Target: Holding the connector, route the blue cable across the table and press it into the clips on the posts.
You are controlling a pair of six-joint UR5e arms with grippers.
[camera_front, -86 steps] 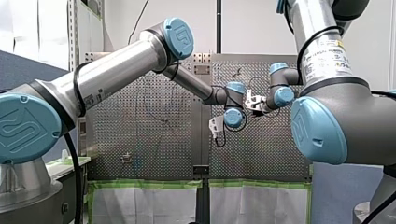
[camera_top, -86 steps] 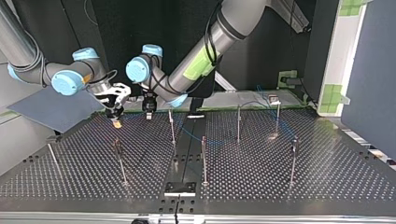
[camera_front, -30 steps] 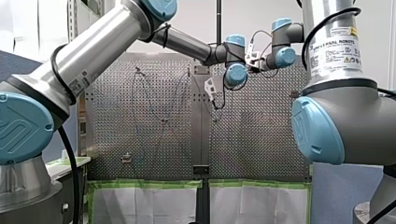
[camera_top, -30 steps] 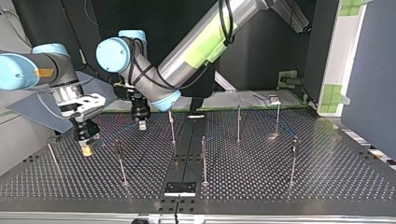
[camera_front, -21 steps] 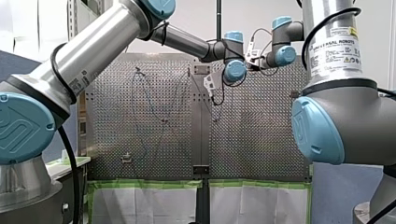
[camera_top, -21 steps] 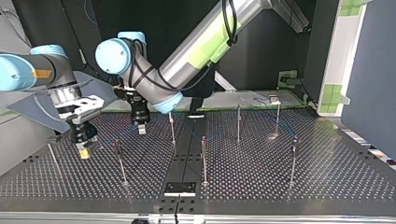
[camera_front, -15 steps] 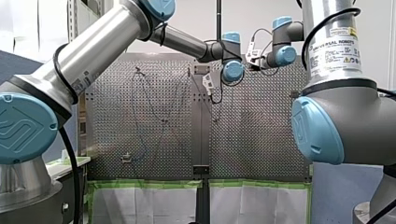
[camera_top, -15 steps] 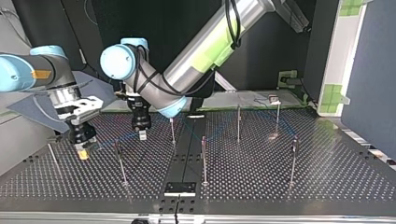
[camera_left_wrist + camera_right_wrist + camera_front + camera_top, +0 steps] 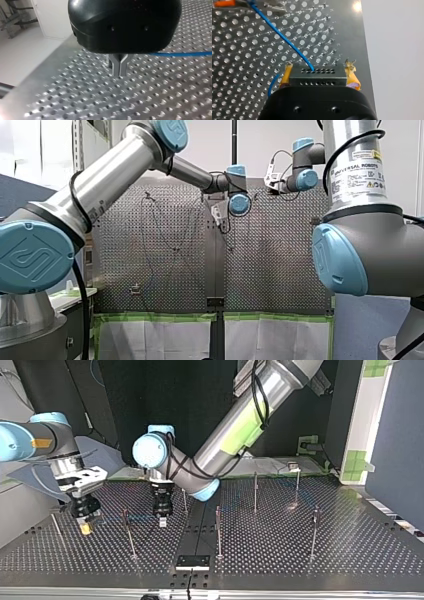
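My right gripper (image 9: 319,67) clamps the connector (image 9: 318,76); my left gripper's (image 9: 120,72) fingers sit narrow. The blue cable (image 9: 282,37) looks part-routed; several posts (image 9: 129,532) remain.

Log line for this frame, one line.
right gripper: shut on connector | left gripper: shut, tips near perforated table | blue cable: leaves connector, passes left gripper | post: between grippers

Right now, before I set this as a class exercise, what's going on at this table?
Two robot arms are routing a blue cable over a perforated table. My right gripper clamps the cable's connector between its yellow pads, low over the table. My left gripper, fingers shut, is down among the posts with the cable running right beside it. Whether any clip holds the cable cannot be told.
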